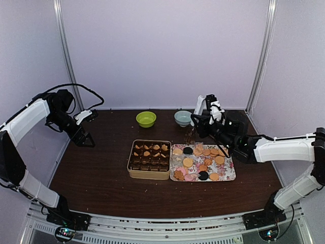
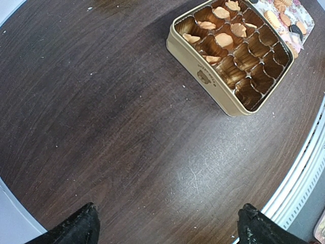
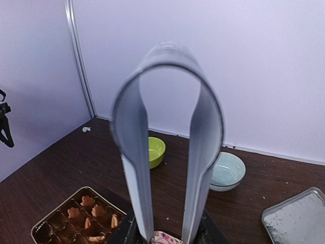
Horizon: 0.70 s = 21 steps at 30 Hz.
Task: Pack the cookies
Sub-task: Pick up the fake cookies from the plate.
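Top external view is showing a dark brown table (image 1: 96,173) with a wood-grain look, and a tan metal tin (image 1: 149,175) is sitting in the middle of it. The tin is a box with rounded corners. A shiny brown plastic insert is filling it with neat rows of compartments.

Most of the cookies (image 1: 188,162) are lying just to the right of the tin, on a flat tray (image 1: 231,177) with a flower pattern. They are small and flat. Most are round and tan-orange, a few are pink, and two are black. Some tan cookies are already sitting in the compartments in the tin's far rows, while the near rows are showing only brown compartments.

The right gripper (image 3: 167,235) is hanging above the far edge of the tray, to the right of the tin's far corner. It is squeezing a pair of tongs (image 3: 200,132) between its black fingers. The tongs are one thin, smooth strip of grey metal bent into a tall loop, with two flat legs running down into the grip.

The left gripper (image 2: 167,216) is hanging over bare table well to the left of the tin. Its black, pointed fingers (image 2: 84,223) are spread wide apart and are holding nothing.

Behind the tin a round, shiny green bowl (image 1: 145,119) is sitting. A pale blue bowl (image 1: 183,118) with fine ridges is sitting past the tin's far right corner.
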Each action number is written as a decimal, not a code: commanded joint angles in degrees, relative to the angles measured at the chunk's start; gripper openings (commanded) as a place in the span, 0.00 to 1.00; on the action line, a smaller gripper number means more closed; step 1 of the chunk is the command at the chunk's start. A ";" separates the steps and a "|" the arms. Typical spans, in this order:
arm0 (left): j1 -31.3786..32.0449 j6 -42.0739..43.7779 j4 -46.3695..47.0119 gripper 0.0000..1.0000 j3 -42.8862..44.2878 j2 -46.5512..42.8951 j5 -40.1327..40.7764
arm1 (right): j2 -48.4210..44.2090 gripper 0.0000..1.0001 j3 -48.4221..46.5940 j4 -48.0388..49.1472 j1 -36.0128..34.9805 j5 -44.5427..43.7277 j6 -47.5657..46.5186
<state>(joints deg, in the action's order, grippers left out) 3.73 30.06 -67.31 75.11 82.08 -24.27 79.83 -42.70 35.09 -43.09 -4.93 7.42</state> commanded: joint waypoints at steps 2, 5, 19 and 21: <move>-0.41 0.27 0.71 0.97 1.15 -0.28 -0.75 | -4.89 0.34 7.19 -1.94 1.87 -6.72 -0.15; -0.39 0.27 0.69 0.97 1.43 -0.13 -0.93 | -5.85 0.37 9.80 -2.33 2.20 -9.59 0.09; -0.45 0.25 -0.18 0.97 2.67 0.26 -1.22 | -3.58 0.46 13.47 1.33 2.31 -14.52 0.82; -0.39 0.25 -0.19 0.97 2.75 0.29 -1.22 | -3.17 0.46 13.60 1.56 2.31 -14.58 0.91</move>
<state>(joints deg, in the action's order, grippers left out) 3.73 30.09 -67.55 76.34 82.08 -24.53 75.81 -30.17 33.43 -40.99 -17.10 7.92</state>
